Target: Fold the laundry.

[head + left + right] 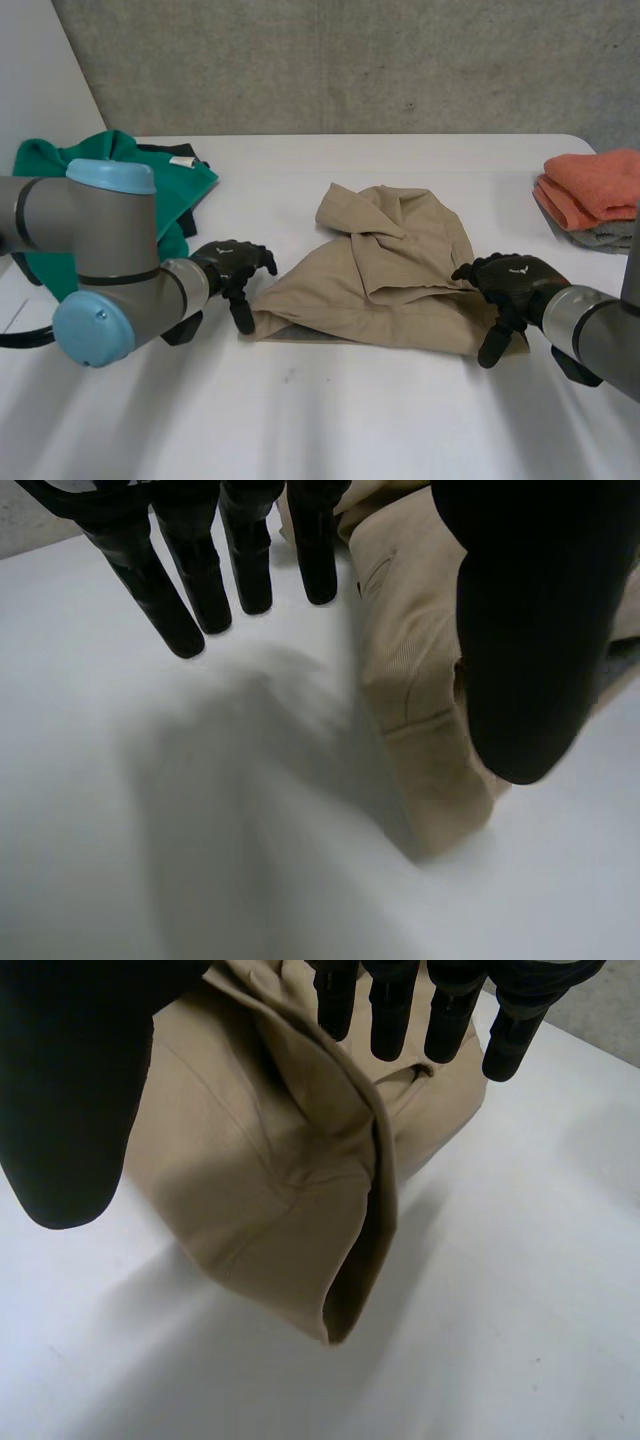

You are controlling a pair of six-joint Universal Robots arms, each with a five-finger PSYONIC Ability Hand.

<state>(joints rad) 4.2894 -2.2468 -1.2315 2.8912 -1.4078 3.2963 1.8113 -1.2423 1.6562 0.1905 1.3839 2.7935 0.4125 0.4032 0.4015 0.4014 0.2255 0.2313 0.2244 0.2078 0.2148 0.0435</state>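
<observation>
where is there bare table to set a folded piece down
The near strip of table in front of the tan cloth is bare and widest. Also free: behind the cloth, between the green cloth and the orange towels. Crowded at the tan cloth's ends, where the left robot hand and right robot hand sit.

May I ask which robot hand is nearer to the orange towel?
Right. The right robot hand is at the tan garment's right corner, on the side of the orange towel; the left robot hand is at its left corner.
</observation>
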